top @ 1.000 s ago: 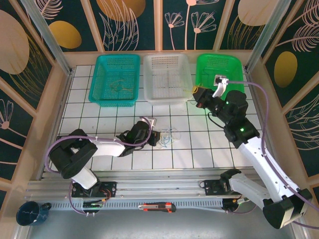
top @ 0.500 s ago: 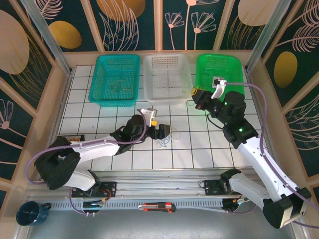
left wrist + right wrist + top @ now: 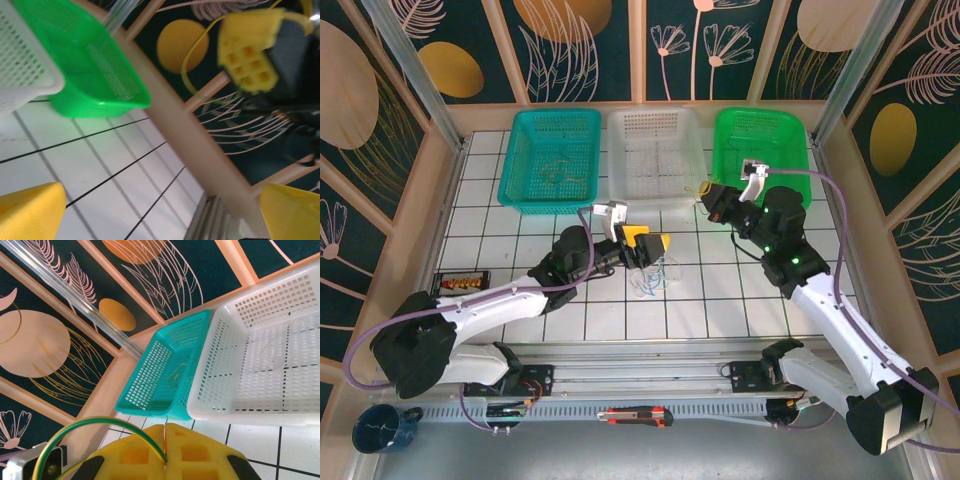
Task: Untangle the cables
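Yellow-padded, my left gripper (image 3: 648, 243) hangs just in front of the white basket (image 3: 617, 160), off its left front corner, jaws spread wide and holding nothing. Directly below it, a little farther out from the basket's front wall, the cables (image 3: 655, 277) lie on the tiles in a small heap of blue and whitish loops. Off the basket's right front corner, my right gripper (image 3: 712, 200) has its pads pressed together on an olive-yellow cord (image 3: 102, 420), which arcs out of the pinch in a springy loop.

I judge these strands to be very light, springy and thin — they keep their curved shape, and are likely slick enough to slide through a loose pinch. Tugging the middle of the heap would probably tighten any crossing. The better hold for my open jaws seems to be one outer loop of the blue strand, at the side of the heap nearest the basket, taken close to the tile with the pad tips.
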`<state>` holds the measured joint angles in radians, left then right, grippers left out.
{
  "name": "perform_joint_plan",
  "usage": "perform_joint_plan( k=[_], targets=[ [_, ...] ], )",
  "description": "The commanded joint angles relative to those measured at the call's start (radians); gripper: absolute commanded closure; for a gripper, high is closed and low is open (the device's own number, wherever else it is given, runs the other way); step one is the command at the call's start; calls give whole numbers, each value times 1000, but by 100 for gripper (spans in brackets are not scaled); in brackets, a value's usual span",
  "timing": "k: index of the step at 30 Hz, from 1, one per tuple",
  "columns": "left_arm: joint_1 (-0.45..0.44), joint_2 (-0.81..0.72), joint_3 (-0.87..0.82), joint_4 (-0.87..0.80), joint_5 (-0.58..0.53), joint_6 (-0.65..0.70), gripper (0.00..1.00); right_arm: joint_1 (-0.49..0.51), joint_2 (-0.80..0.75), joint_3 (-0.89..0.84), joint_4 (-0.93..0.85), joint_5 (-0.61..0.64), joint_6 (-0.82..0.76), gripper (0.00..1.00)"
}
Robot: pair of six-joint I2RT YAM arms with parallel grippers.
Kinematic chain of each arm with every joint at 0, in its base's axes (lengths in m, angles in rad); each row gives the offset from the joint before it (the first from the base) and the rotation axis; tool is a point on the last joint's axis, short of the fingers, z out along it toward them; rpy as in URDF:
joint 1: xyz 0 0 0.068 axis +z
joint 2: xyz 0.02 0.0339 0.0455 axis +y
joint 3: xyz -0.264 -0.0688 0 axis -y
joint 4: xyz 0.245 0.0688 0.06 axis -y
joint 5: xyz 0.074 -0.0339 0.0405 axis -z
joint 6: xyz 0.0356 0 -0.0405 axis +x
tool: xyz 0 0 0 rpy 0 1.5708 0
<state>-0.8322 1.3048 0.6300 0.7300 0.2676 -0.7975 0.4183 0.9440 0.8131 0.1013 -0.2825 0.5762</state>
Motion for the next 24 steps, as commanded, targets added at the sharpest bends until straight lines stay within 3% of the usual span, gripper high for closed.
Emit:
perform_joint_plan(
  k=[1,9,24],
  targets=[
    [5,1,-17,215,58,-107,1,-6,5,-20,94,-34,55,100],
    [6,103,3,426,95,-223,7,1,14,-56,214,-78,160,100],
    [11,210,78,532,87,-272,20,104,55,-43,295,-52,210,100]
  ],
)
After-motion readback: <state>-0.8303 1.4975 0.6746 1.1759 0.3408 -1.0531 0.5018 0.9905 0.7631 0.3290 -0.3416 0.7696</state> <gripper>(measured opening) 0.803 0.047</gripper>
